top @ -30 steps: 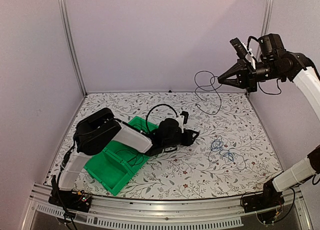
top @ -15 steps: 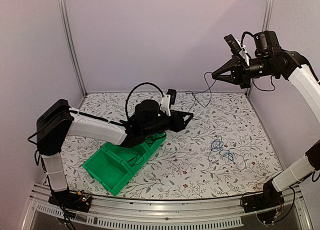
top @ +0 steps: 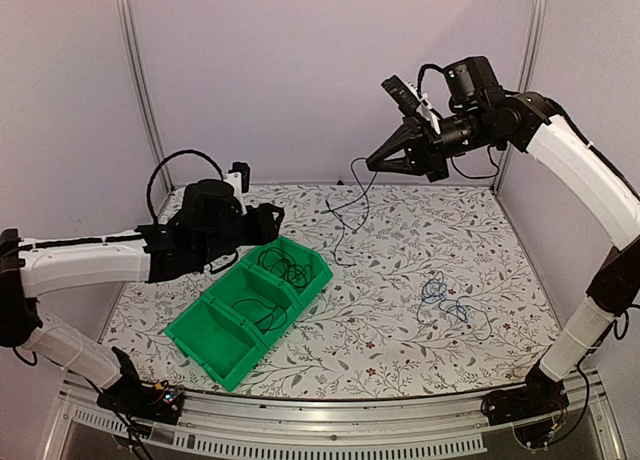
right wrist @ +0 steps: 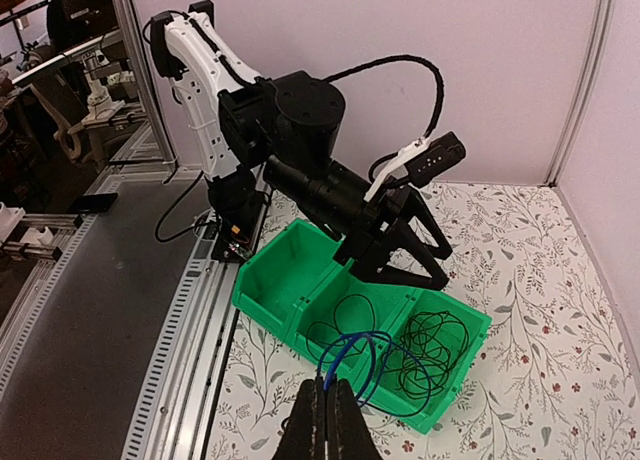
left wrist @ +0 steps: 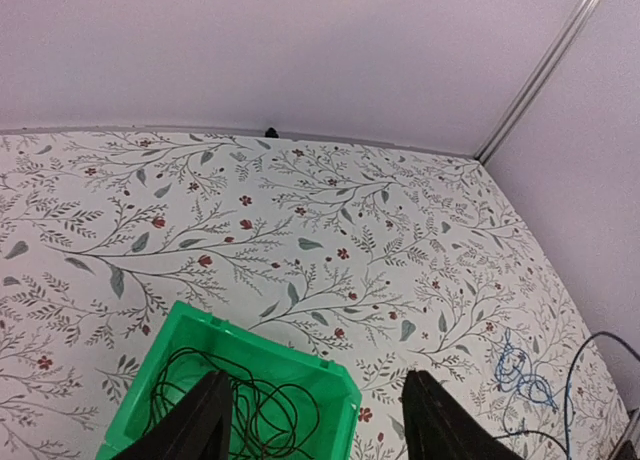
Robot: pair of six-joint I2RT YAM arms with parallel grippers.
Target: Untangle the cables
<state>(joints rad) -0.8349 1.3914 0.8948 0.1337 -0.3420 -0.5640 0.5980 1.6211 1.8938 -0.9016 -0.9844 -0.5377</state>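
My right gripper (top: 374,164) is raised over the far middle of the table, shut on a thin dark blue cable (top: 345,206) that hangs in loops to the table. In the right wrist view the shut fingers (right wrist: 327,412) pinch this cable's loop (right wrist: 356,336) above the green bin (right wrist: 266,321). My left gripper (top: 268,220) is open and empty over the bin's far end (left wrist: 260,342), jaws wide apart (left wrist: 318,382). Black cables lie coiled in the bin's far compartment (top: 287,270) and middle compartment (top: 262,316). A light blue cable (top: 445,302) lies tangled on the table at the right.
The green bin (top: 215,365) has three compartments and sits diagonally at the front left; its nearest compartment holds nothing. The walls enclose the back and sides. The light blue cable also shows in the left wrist view (left wrist: 520,368).
My left arm has swung left from the table's middle to the bin's far end, its gripper empty. My right gripper has moved left with the cable hanging from it.
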